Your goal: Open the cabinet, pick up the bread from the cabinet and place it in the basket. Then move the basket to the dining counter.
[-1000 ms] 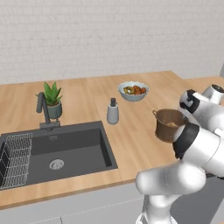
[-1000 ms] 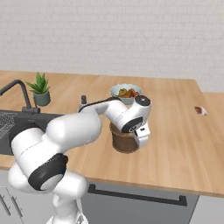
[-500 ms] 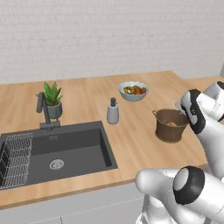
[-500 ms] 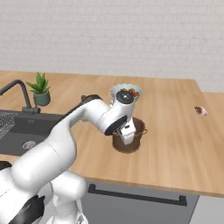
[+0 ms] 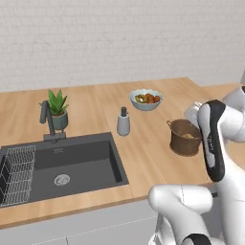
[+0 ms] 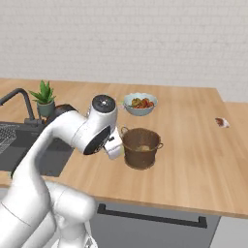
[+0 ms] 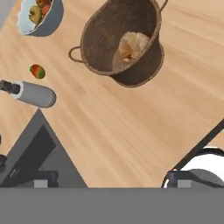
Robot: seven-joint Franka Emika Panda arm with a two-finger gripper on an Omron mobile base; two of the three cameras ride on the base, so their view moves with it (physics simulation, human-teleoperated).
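Gripper (image 6: pixel 114 147) is spread wide, holding nothing, hanging just left of the basket (image 6: pixel 141 147) and not touching it. Basket sits upright on the dining counter (image 6: pixel 193 160), right of the sink (image 5: pixel 72 165) and near the fruit bowl (image 6: pixel 139 103). Bread (image 7: pixel 131 46) lies inside the basket.

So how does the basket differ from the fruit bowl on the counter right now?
The basket is brown, woven, tall and bucket-shaped with loop handles; the bowl is pale, smooth, shallow and has no handles. The basket holds a piece of bread, the bowl several fruits. The basket sits nearer the counter's front edge, the bowl nearer the wall. Both are round, upright and open-topped on the same wood surface.
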